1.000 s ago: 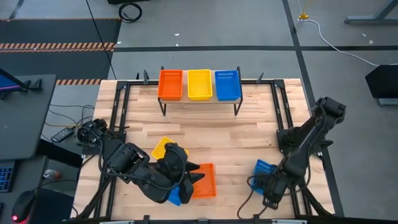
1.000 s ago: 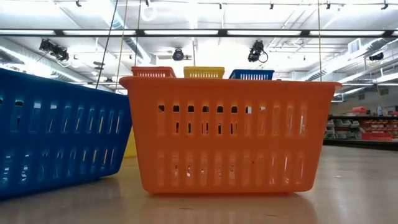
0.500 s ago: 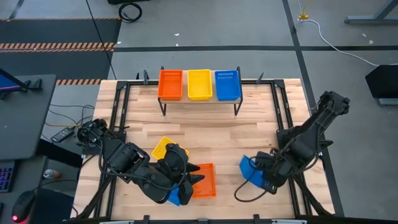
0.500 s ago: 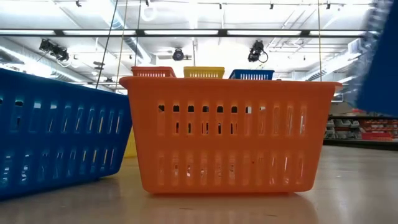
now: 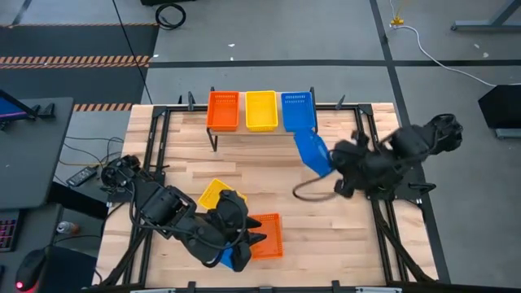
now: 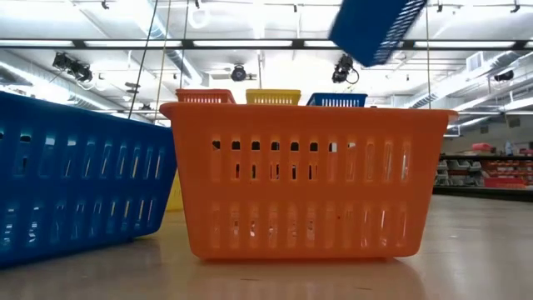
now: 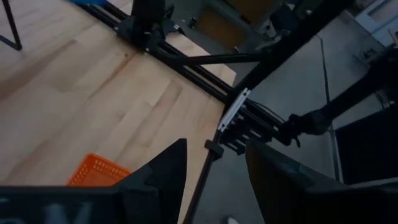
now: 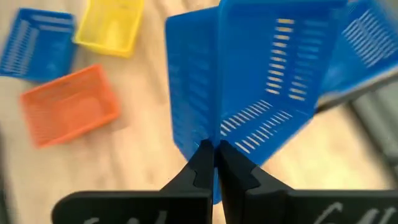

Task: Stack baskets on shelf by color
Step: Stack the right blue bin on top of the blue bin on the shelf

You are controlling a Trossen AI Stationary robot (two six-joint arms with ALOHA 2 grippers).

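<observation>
The shelf [image 5: 244,131] stands at the table's far edge and carries an orange basket [image 5: 223,110], a yellow basket [image 5: 261,110] and a blue basket [image 5: 298,111] side by side. My right gripper [image 8: 211,155] is shut on a second blue basket [image 5: 312,150], in the air just in front of the shelf's right end. This basket also shows high up in the low view [image 6: 379,25]. My left gripper [image 7: 214,168] is open and hovers near the table's near edge, over an orange basket [image 5: 264,236], a blue basket [image 5: 228,258] and a yellow basket [image 5: 212,194] resting on the tabletop. My right gripper pinches the blue basket's side wall [image 8: 214,134] between its two fingers, one finger on each face of the wall. The fingers come at it from the table's right. The basket is lifted clear of the table and tilted, reaching from the fingers toward the shelf.
Black metal frame rails [image 5: 370,146] run along the table's left and right sides. A cable loop [image 5: 308,191] hangs under the right arm. In the low view the orange basket [image 6: 308,179] and the blue basket [image 6: 79,175] stand close to the camera. Bare wood [image 5: 269,175] lies mid-table.
My right gripper has lifted the blue basket off the table's near right corner and carried it up, toward the far edge and leftward, to just in front of the shelf's right end. The basket has tipped from flat to steeply tilted.
</observation>
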